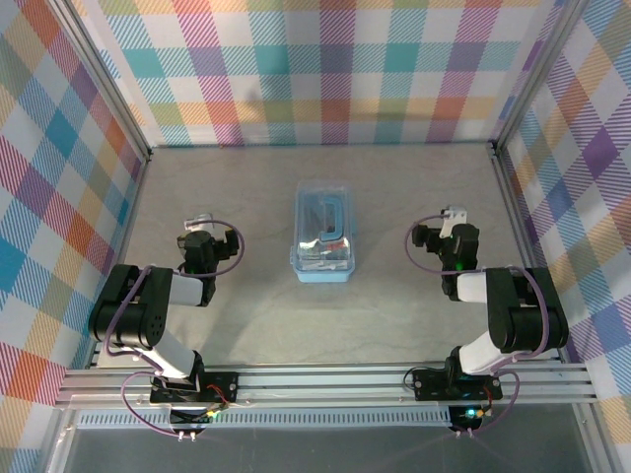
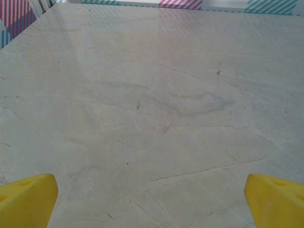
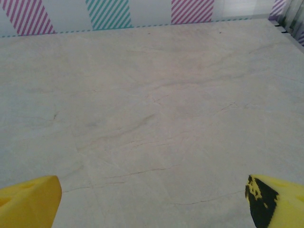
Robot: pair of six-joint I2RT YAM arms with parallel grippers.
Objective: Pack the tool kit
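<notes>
The tool kit [image 1: 323, 232], a small light-blue translucent case with its clear lid down and a blue handle on top, lies in the middle of the table between the arms. No screwdrivers lie loose on the table; whatever is inside the case is too blurred to make out. My left gripper [image 1: 200, 221] rests left of the case, open, its yellow fingertips [image 2: 28, 199] wide apart over bare table. My right gripper [image 1: 454, 214] sits right of the case, also open, with yellow fingertips [image 3: 31, 202] spread and nothing between them.
The grey marble-look table [image 1: 246, 315] is walled by plaid panels on the left, back and right, with aluminium posts [image 1: 498, 148] at the back corners. An aluminium rail [image 1: 325, 384] runs along the near edge by the arm bases.
</notes>
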